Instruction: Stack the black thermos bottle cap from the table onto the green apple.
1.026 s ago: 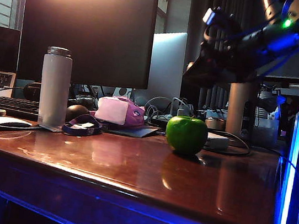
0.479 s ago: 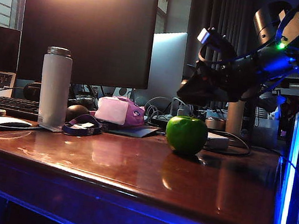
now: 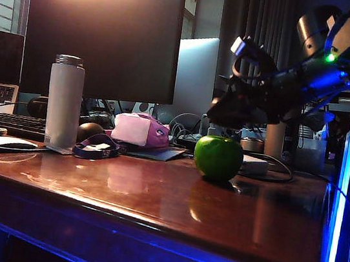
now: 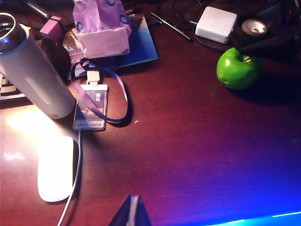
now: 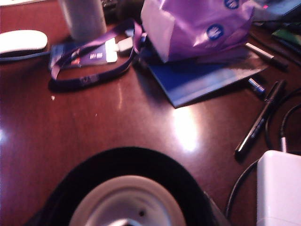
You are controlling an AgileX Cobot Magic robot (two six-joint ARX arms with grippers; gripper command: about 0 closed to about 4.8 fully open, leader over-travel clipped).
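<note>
My left hand (image 4: pixel 131 214) hangs over the near bench (image 3: pixel 152 199) edge; only its tip shows, and it is shut on nothing. Off to that hand's left stand the white thermos bottle (image 3: pixel 64 102), a lanyard (image 4: pixel 101 96) and a purple pouch (image 3: pixel 139 130), all well apart from my path. My right hand (image 3: pixel 230 109) grips the black thermos bottle cap (image 5: pixel 129 188), hovering just above the green apple (image 3: pixel 218 157). To place it well, I judge I should centre the cap over the stem, lower gently, then release. A white charger (image 4: pixel 216 23) and cables sit just beyond the apple.
</note>
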